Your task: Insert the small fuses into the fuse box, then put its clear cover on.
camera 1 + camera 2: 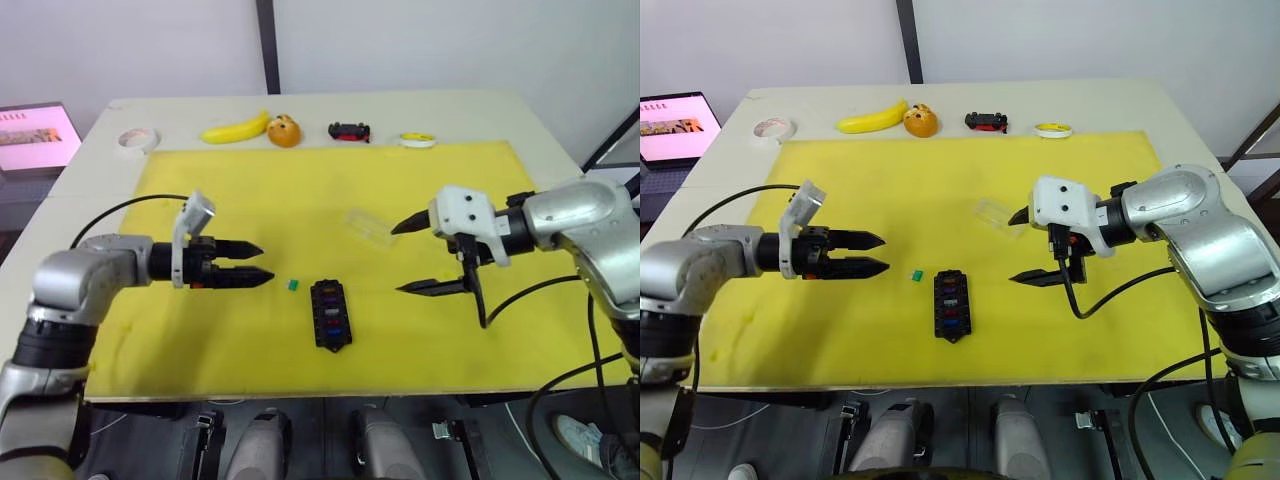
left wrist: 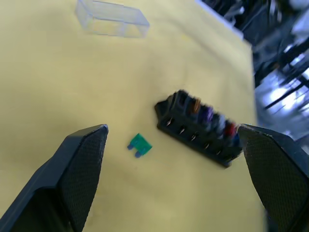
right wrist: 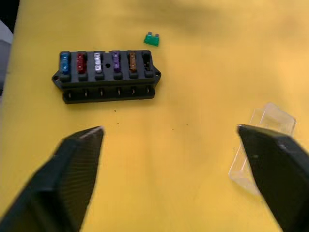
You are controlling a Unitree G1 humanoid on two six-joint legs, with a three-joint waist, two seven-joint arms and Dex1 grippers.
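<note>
The black fuse box [image 1: 330,314] lies on the yellow mat [image 1: 300,190] near its front middle. In it sit blue, red, pale, purple and amber fuses [image 3: 98,63]; the end slot beside the amber one is empty. A green fuse [image 1: 292,285] lies loose on the mat just left of the box. The clear cover [image 1: 368,227] rests farther back, to the right. My left gripper [image 1: 258,263] is open, its tips a short way left of the green fuse. My right gripper [image 1: 406,258] is open wide, right of the box, its upper finger close to the cover.
Along the table's far edge, beyond the mat, lie a tape roll [image 1: 137,140], a banana [image 1: 236,129], an orange [image 1: 284,131], a black-and-red toy car [image 1: 349,131] and a small yellow-and-white roll [image 1: 418,140]. A laptop screen [image 1: 35,135] stands off the table's left side.
</note>
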